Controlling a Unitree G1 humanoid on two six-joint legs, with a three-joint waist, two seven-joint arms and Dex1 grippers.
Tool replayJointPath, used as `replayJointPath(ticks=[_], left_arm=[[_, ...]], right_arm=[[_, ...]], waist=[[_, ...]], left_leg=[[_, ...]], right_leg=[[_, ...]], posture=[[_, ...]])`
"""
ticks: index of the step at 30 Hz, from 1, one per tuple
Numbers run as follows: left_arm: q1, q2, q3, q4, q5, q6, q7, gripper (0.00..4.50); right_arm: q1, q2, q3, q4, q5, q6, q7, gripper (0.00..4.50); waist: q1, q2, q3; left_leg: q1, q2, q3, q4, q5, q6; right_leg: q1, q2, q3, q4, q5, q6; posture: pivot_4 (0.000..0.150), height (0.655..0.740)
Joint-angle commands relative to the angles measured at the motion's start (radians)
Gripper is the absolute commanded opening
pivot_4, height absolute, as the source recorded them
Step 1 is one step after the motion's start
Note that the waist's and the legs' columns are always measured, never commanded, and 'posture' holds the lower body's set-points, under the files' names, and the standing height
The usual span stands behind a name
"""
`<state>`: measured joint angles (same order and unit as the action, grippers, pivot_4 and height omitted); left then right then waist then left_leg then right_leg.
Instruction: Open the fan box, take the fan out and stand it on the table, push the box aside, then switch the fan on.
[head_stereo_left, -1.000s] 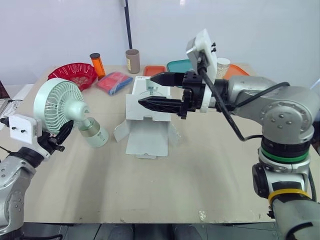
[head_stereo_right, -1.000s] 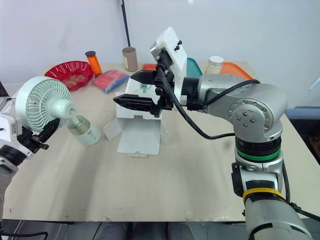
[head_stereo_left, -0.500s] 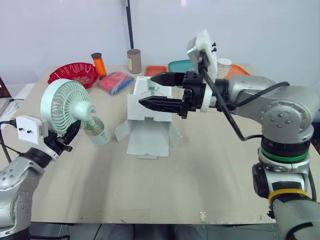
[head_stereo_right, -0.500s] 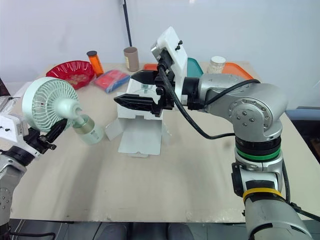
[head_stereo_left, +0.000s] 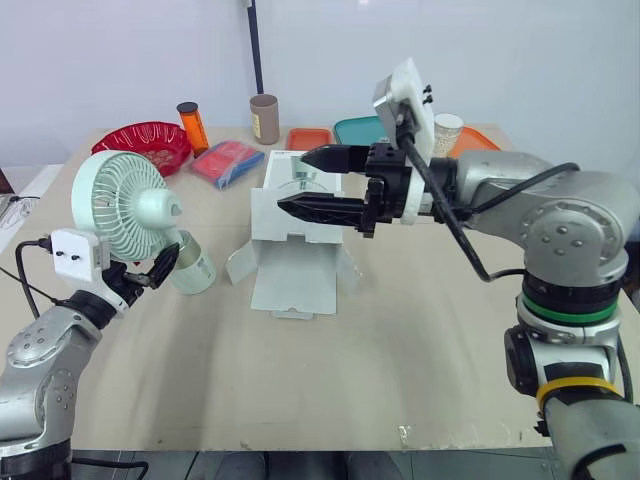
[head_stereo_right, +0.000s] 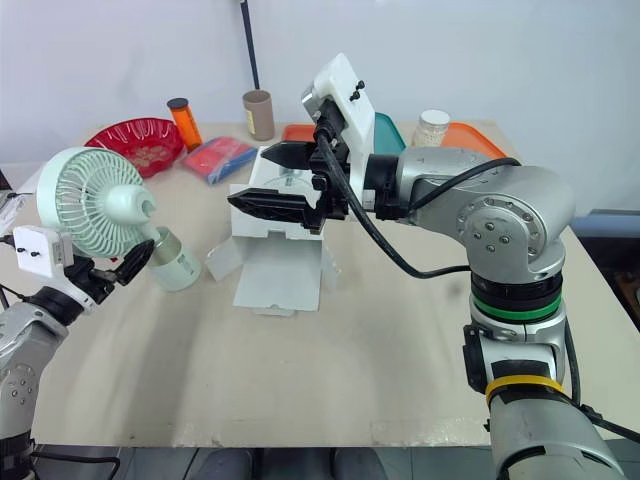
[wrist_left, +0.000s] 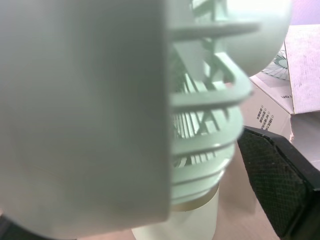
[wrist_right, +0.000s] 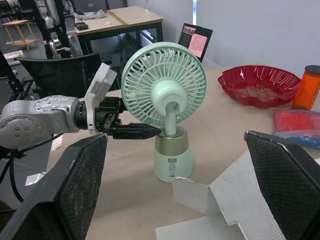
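Fan (head_stereo_left: 125, 205) stands upright at frame left, the left gripper (head_stereo_left: 164, 266) loose and parted beside its base, while the box (head_stereo_left: 287, 228) at centre sits just under the parted right gripper (head_stereo_left: 318, 182), the nearer arm.

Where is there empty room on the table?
The near half of the table, in front of the fan box and fan, is bare. So is the right side beside the box. The far edge is crowded: red bowl, orange bottle, trays.
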<state>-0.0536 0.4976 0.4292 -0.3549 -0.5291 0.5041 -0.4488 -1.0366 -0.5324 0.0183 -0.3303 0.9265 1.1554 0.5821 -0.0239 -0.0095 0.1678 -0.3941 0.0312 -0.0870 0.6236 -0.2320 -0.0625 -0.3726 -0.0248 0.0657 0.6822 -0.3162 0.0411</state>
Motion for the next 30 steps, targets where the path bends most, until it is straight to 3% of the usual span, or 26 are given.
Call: replayJointPath(ticks=[1,30], left_arm=[[0.028,0.005,-0.016,-0.009,-0.006,0.018,-0.003,4.4],[0.147,0.045,0.182,-0.202,-0.175,0.16,0.104,4.4]], right_arm=[[-0.028,-0.001,-0.031,-0.024,0.009,-0.008,-0.002,4.5],[-0.011,0.006,-0.019,-0.029,0.003,-0.017,0.009,4.5]], waist=[[0.0,0.0,0.0],[-0.003,-0.01,0.007]], left_leg=[[0.0,0.0,0.0,0.0,0.0,0.0],[-0.001,0.001,0.001,-0.001,0.0,-0.001]], right_leg=[[0.0,0.0,0.0,0.0,0.0,0.0],[-0.003,0.001,0.002,0.0,0.0,0.0]], posture=[[0.15,0.74],[0.15,0.74]])
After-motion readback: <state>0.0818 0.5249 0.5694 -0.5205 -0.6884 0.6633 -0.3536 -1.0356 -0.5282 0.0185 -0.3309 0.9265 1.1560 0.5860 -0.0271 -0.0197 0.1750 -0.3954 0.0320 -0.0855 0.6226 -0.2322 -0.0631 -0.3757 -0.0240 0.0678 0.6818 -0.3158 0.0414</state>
